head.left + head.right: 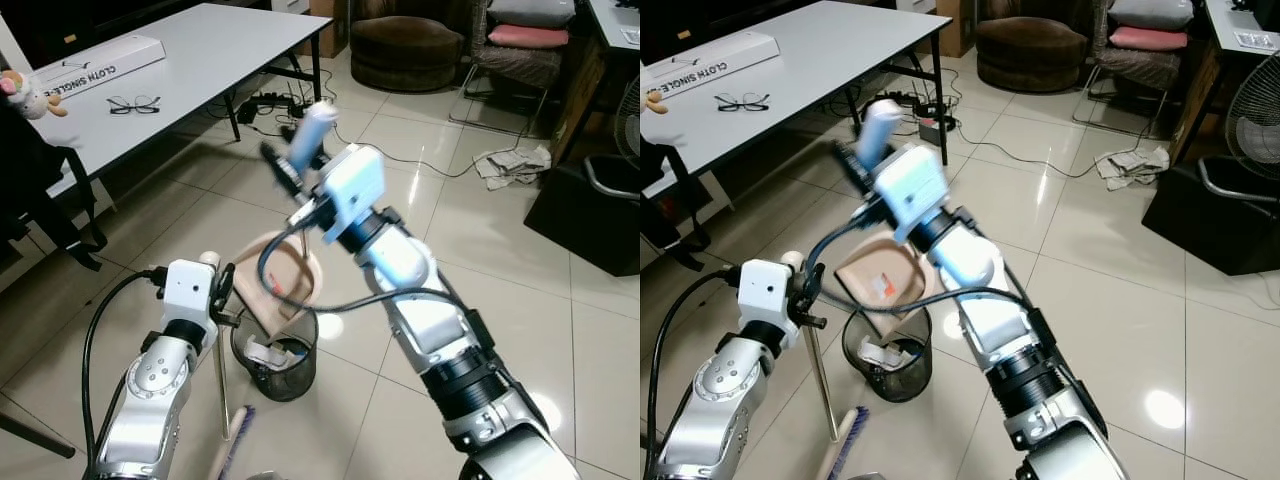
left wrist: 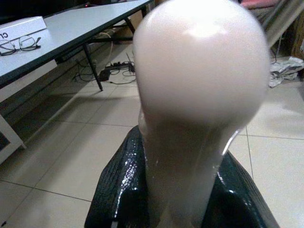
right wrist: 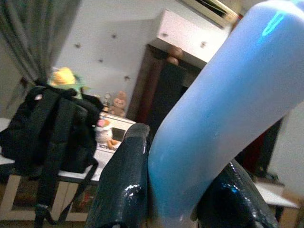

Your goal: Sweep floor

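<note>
My right gripper (image 1: 291, 172) is shut on the pale blue handle (image 1: 312, 130) of a tan dustpan (image 1: 281, 279). The pan hangs tilted, with its mouth over a black mesh bin (image 1: 277, 362) that has scraps of paper inside. In the right wrist view the handle (image 3: 223, 104) sits between the black fingers (image 3: 126, 175). My left gripper (image 1: 223, 291) is shut on the broom near its rounded white top (image 2: 199, 71). The broom's thin stick (image 1: 222, 390) runs down beside the bin to the brush head (image 1: 232, 446) on the floor.
A white table (image 1: 215, 40) with glasses (image 1: 133, 104) and a long box (image 1: 95, 65) stands at the left, cables (image 1: 265, 100) beneath it. A dark bag (image 1: 35, 185) hangs at the far left. Beyond are a brown armchair (image 1: 405, 50), crumpled paper (image 1: 512, 163) and a black box (image 1: 590, 215).
</note>
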{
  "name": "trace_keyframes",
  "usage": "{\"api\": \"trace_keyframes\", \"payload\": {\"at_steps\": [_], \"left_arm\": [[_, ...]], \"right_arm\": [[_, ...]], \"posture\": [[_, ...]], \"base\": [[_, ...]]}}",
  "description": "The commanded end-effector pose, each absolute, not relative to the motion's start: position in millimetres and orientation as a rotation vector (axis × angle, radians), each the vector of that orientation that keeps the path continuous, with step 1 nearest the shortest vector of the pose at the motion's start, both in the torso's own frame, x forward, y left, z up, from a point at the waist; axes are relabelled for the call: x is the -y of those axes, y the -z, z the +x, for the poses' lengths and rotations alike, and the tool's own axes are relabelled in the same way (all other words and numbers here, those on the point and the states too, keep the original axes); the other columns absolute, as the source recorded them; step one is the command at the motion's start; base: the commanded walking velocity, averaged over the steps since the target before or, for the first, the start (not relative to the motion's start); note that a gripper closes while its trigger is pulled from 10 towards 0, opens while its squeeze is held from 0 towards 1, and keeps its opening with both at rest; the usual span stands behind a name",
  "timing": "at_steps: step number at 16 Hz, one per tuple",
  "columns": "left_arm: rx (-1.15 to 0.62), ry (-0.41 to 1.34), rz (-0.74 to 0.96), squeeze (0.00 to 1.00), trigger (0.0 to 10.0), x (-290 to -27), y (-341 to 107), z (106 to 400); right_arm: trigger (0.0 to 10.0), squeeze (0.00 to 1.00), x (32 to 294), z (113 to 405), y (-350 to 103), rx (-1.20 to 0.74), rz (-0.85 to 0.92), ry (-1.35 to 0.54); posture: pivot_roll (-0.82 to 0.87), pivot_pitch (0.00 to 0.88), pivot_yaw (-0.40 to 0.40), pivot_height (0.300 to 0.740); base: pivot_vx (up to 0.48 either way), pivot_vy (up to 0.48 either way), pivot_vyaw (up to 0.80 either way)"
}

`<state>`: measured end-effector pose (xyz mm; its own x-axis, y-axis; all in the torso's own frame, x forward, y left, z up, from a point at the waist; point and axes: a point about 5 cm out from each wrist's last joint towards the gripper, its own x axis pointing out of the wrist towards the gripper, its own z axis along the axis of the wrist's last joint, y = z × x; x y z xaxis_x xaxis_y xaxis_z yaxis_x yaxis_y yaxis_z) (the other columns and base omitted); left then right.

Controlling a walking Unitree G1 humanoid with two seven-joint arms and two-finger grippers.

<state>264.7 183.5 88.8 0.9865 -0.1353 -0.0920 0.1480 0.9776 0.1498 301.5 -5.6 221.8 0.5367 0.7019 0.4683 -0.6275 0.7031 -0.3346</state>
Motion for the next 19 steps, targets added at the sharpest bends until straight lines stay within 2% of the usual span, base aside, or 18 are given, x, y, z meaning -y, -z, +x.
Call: {"api": "trace_keyframes", "payload": {"at_steps": [1, 12, 19], "left_arm": [[-0.07, 0.143, 0.18, 0.0, 10.0, -185, -91, 266], [-0.084, 0.147, 0.185, 0.0, 10.0, -185, -86, 268], [-0.086, 0.145, 0.182, 0.0, 10.0, -185, -84, 267]], "right_arm": [[10.0, 0.0, -4, 290, -224, 0.703, -0.183, -0.847], [10.0, 0.0, -23, 266, -205, 0.798, -0.393, -1.055], [10.0, 0.0, -14, 278, -208, 0.786, -0.379, -0.951]], "posture": [[-0.02, 0.0, 0.074, 0.74], [-0.02, 0.0, 0.068, 0.74], [-0.02, 0.0, 0.063, 0.74]], "base": [[0.0, 0.0, 0.0], [0.0, 0.0, 0.0], [0.0, 0.0, 0.0]]}}
